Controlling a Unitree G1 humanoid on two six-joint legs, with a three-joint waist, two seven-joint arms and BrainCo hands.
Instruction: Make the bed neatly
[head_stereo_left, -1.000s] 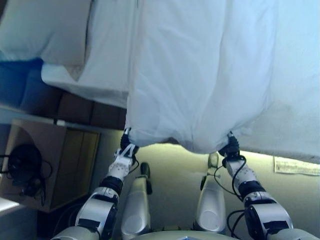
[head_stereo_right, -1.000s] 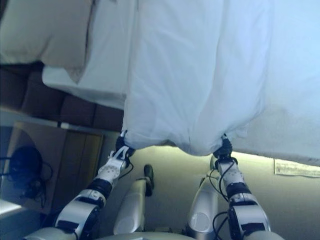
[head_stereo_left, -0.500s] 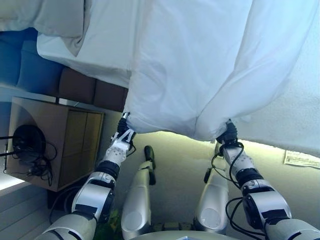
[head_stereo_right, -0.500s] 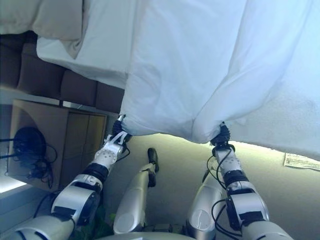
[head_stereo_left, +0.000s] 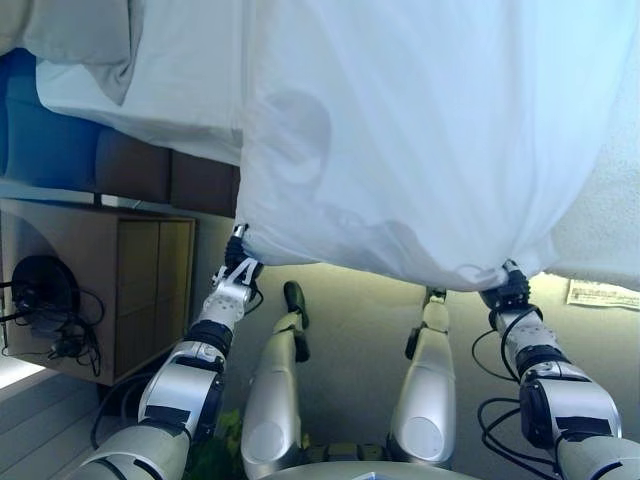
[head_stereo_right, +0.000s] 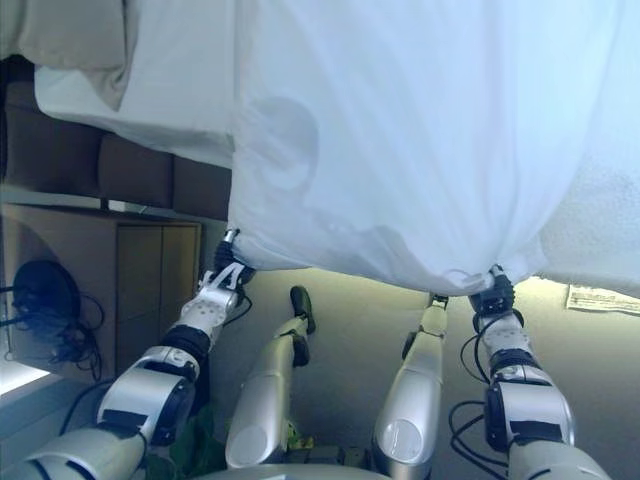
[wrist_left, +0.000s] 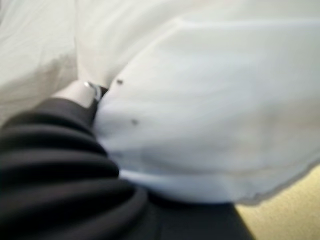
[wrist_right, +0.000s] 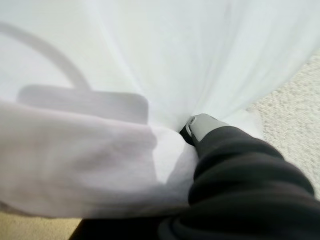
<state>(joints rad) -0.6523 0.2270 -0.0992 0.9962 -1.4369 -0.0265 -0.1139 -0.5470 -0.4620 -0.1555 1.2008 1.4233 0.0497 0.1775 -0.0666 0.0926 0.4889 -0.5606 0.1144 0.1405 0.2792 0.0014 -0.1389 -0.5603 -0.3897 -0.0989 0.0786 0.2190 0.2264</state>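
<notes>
A white sheet (head_stereo_left: 400, 130) hangs over the near side of the bed, stretched between my two hands. My left hand (head_stereo_left: 240, 262) is shut on the sheet's near left corner, and the cloth bunches over its dark cover in the left wrist view (wrist_left: 165, 125). My right hand (head_stereo_left: 507, 288) is shut on the sheet's near right corner; the right wrist view shows cloth (wrist_right: 100, 150) wrapped over the hand. A white mattress pad (head_stereo_left: 615, 230) shows at the right. A pillow (head_stereo_left: 75, 30) lies at the far left of the bed.
A wooden bedside cabinet (head_stereo_left: 110, 290) stands at the left with a dark device and cables (head_stereo_left: 45, 300) on top of it. A brown upholstered bed base (head_stereo_left: 160, 175) runs behind it. Beige carpet (head_stereo_left: 350, 320) lies below, with a paper slip (head_stereo_left: 603, 293) at the right.
My right hand has moved out to the right with its corner, so the sheet is spread wider and flatter. The whole view has also shifted a little.
</notes>
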